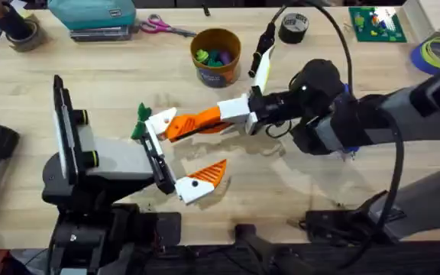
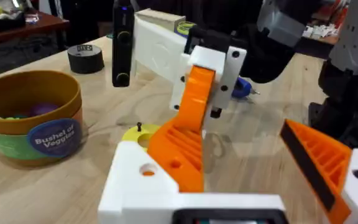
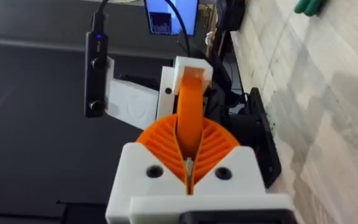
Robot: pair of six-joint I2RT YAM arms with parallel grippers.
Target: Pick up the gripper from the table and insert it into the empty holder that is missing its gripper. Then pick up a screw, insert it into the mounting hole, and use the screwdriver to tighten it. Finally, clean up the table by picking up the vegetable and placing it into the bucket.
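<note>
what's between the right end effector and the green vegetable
The left arm's white holder sits directly in front of the vegetable, and the right end effector is itself shut and empty.

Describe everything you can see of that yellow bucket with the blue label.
The bucket is a small round tub that looks like yellow-orange plastic, with an open top and no lid. A dark blue label on its side reads "Bushel of Veggies", and a green band runs around it lower down. It stands upright on the wooden table, near the far middle. Inside lie small coloured toys, green and purple among them.
</note>
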